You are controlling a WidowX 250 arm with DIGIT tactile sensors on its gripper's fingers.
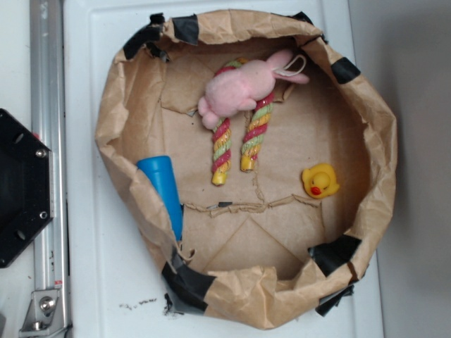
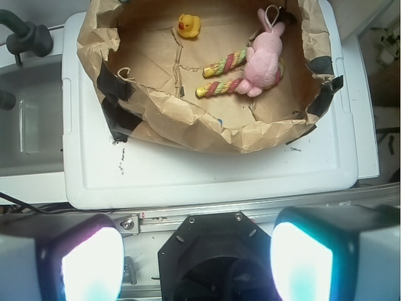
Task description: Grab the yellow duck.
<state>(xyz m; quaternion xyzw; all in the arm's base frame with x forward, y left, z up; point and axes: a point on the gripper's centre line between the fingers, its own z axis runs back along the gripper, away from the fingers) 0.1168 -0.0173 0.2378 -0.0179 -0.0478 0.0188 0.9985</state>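
The small glossy yellow duck [image 1: 320, 181] with an orange-red beak sits on the brown paper floor at the right side of the paper-walled ring [image 1: 113, 127]. In the wrist view the duck [image 2: 188, 26] is at the far top, well away from my gripper [image 2: 197, 263]. The gripper's pads [image 2: 93, 263] stand wide apart at the bottom of the wrist view, above the black robot base, with nothing between them. The gripper itself is outside the exterior view.
A pink plush bunny [image 1: 243, 88] lies over a red-green-yellow striped rope toy [image 1: 255, 134] at the back of the ring. A blue tapered object [image 1: 163, 190] leans on the left wall. The ring sits on a white lid [image 2: 207, 169]. A black base [image 1: 21, 186] and metal rail [image 1: 48, 141] are at left.
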